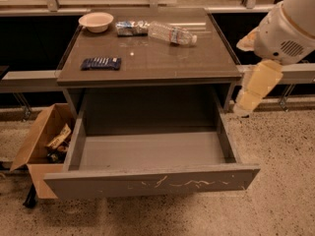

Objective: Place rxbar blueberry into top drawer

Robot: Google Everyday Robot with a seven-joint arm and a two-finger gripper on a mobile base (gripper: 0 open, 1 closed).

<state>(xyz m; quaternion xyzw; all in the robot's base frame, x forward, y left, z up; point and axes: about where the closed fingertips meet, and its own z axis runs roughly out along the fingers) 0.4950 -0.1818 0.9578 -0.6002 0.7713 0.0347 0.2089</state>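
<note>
The rxbar blueberry (101,63) lies flat near the front-left edge of the table (197,58), free for a grasp from above. The top drawer (152,181) stands pulled out below, ready to receive it. The pincer (250,96) hangs beside the table's right edge, well apart from the bar. Its fingers are apart.

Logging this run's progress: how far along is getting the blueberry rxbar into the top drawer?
Done: the top drawer is pulled out, with no bar in it. In hand: nothing that shows; the tool hangs to the right of the cabinet, far from the bar. Left: the rxbar blueberry lies on the cabinet's top, front left; it must be grasped, carried and dropped into the drawer.
</note>
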